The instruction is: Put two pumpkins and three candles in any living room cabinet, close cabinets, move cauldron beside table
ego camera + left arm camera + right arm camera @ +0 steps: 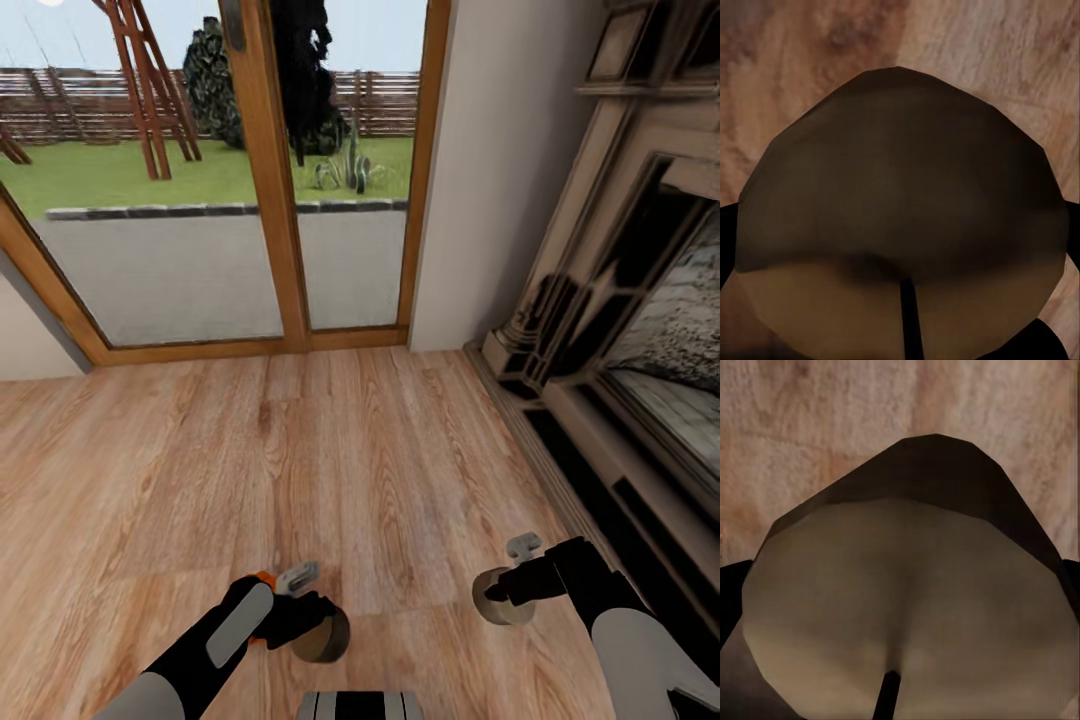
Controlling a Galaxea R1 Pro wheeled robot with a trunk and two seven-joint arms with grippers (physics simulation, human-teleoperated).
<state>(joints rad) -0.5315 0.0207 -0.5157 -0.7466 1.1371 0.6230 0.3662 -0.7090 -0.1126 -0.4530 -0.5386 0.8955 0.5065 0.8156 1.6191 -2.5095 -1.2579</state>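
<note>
I am looking down at the light wood plank floor (300, 450) of the living room, with the ornate dark fireplace (620, 330) at the right of the head view. Beyond the floor stands a glass door with a wooden frame (285, 200), and a pale wall (480, 180) lies between this door and the fireplace.

The left gripper (305, 612) hangs low over the floor, well apart from the fireplace. It is clenched on the left candle (332, 640), a short round body of beige-brown colour. In the left wrist view this candle (907, 195) is very close to the camera. Its upper part is in dark shadow, and a thin black wick (907, 315) comes out of its pale end.

The right gripper (512, 582) is nearer to the fireplace, close to its base. It grasps the right candle (497, 600), whose round pale end faces back toward the gripper's wrist. In the right wrist view this candle (907, 600) is pale cream with a short black wick (889, 694).

The fingers are mostly hidden behind both candles, so I judge the grip mainly from the head view, and I believe it is firm. Both candles are above the floor, not touching it.
</note>
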